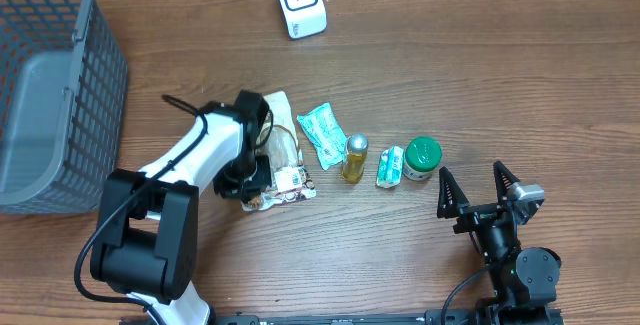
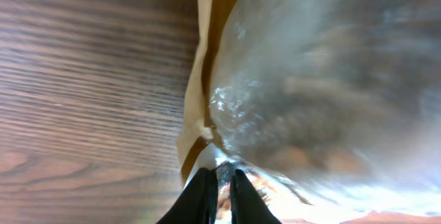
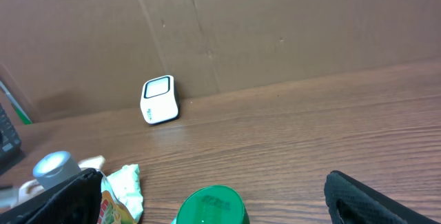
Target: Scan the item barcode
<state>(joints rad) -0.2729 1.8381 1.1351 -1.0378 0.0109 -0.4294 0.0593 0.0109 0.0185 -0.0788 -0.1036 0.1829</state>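
A grey mesh basket (image 1: 105,85) stands at the wooden table's (image 1: 500,65) left edge.

Colours on the brown wood-grain table (image 1: 500,65)
Shown: grey grid-mesh plastic basket (image 1: 100,80); white box scanner (image 1: 300,3); tan-edged clear plastic bag (image 1: 285,145); green round jar lid (image 1: 423,153).

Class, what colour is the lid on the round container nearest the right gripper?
Green. The lid shows best in the overhead view.
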